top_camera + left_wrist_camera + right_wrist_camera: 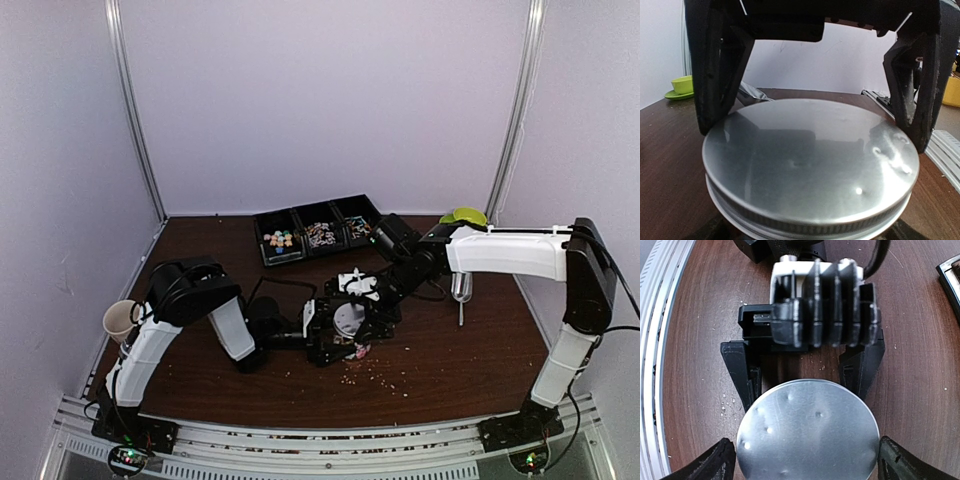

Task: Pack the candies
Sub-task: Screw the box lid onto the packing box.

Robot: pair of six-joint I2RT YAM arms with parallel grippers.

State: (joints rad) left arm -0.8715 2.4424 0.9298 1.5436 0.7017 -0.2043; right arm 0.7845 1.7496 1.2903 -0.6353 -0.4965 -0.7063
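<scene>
A clear jar with a round metal lid (807, 432) on stands at the table's middle. My left gripper (810, 137) reaches in from the left, shut on the jar, both fingers (715, 100) around its body, below the lid. My right gripper (805, 462) hovers over the lid from the right, open, its fingertips (720, 462) just outside the lid's edge on either side. The candies lie in a black tray: pastel pieces (278, 240) in the left compartment, white red-marked ones (320, 236) in the middle one. A few pink pieces (356, 352) lie inside the jar.
The black tray (300, 214) sits at the back centre. A green cup on a saucer (463, 216) is at the back right, a metal scoop (461, 292) below it. A paper cup (120, 320) stands at the left edge. Crumbs (390, 376) dot the table in front.
</scene>
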